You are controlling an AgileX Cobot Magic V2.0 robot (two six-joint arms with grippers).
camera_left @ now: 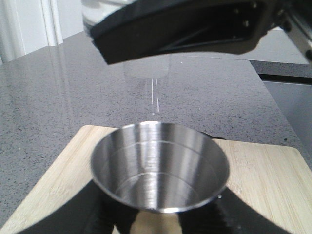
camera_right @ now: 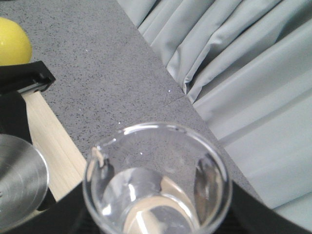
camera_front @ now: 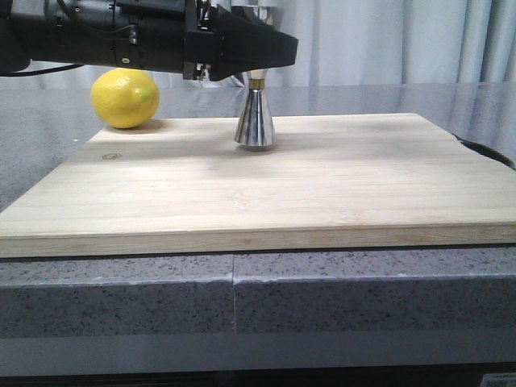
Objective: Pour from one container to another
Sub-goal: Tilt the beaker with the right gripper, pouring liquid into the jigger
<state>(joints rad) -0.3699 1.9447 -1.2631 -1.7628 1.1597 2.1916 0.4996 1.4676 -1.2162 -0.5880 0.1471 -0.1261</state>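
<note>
Pour is near its end, I judge. My right hand [camera_left: 180,29] is clamped on the beaker [camera_right: 156,180], tipped over the jigger [camera_front: 255,121]. In the left wrist view faint thin streaks run from the glass down toward the steel cup, probably a trickle. There's a glint low in the cup, maybe liquid; I can't tell how much. The beaker looks nearly drained.

My left hand [camera_front: 262,50] is closed round the jigger's upper cone, steadying it. The jigger stands upright on the wooden board [camera_front: 242,185], near the board's far edge, about mid-width.

Left to do: finish the trickle, right the beaker, set it down.

The board lies flat on a grey speckled desk [camera_front: 121,290]. A lemon [camera_front: 125,97] sits by the board's far left corner. Pale curtains [camera_front: 387,40] hang behind the desk's far edge.
</note>
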